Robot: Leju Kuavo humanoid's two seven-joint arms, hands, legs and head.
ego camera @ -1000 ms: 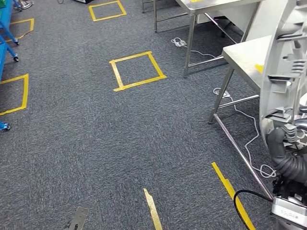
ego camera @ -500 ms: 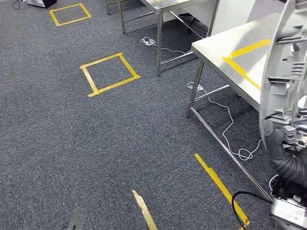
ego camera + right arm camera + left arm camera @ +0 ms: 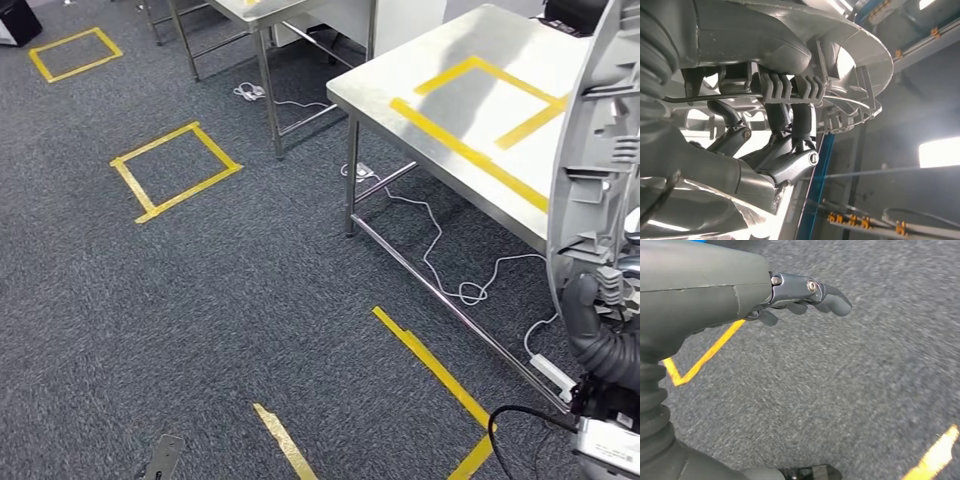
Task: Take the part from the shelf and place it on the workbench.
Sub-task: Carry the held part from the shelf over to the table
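You had the part [image 3: 596,150] at 3 o'clock in the head view, a pale grey ribbed plastic moulding with a curved rim, standing on end with its long axis running up and down. Your right hand [image 3: 791,125] gripped it, dark fingers [image 3: 802,117] hooked through its ribs in the right wrist view. Just beside the part, toward 1 o'clock, stood the workbench [image 3: 423,70], its steel top marked with a yellow tape rectangle [image 3: 483,105]; the part overlapped the bench's near edge in the picture. Under the bench, white cables [image 3: 438,250] looped across the carpet [image 3: 226,300] beside the lower rail. A second bench [image 3: 256,10] stood at 12 o'clock. Tape squares [image 3: 175,170] lay at 10 o'clock, tape strips [image 3: 430,365] at 5 o'clock. You had open carpet from 6 to 10 o'clock. Your left hand [image 3: 806,295] hung over the carpet holding nothing, fingers loosely out.
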